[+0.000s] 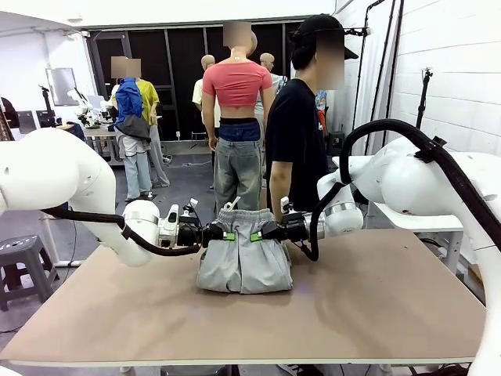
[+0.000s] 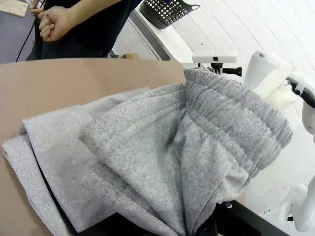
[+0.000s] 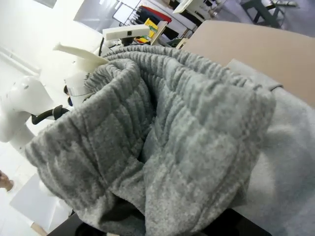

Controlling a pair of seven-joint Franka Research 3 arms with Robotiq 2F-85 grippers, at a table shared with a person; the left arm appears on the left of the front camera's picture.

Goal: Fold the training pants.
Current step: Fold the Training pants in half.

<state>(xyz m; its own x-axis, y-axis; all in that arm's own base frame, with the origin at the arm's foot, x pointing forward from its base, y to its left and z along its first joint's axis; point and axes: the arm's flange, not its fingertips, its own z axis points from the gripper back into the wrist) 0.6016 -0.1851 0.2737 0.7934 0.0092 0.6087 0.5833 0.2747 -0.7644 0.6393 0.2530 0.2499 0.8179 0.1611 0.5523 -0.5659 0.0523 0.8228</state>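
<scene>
Training pants (image 1: 243, 262) sit near the middle of the desk (image 1: 376, 298), toward its far edge. Fabric is light grey heathered jersey, soft and matte, with a fine knit grain visible in the left wrist view (image 2: 162, 162). The waistband is ribbed and gathered, with parallel ridges running along the elastic; it bunches into thick rounded folds in the right wrist view (image 3: 187, 123).

Left gripper (image 1: 225, 235) is clenched on the waistband at the pants' left corner, green pad showing against the grey cloth. Right gripper (image 1: 258, 234) is clenched on the waistband at the right corner in the same way. Both hold the waist edge raised above the desk, so the band stretches between them while the lower part of the garment drapes down and rests on the surface in a rounded, slumped shape.

In the left wrist view, flatter layers of the pants lie spread on the desk beneath the lifted part, with soft straight edges.

Desk top is a smooth, flat, tan board. A person (image 1: 301, 133) in a black T-shirt stands just behind the far edge; one hand (image 2: 55, 22) is loosely curled. A black mesh plastic basket (image 2: 167, 11) sits beyond the desk.
</scene>
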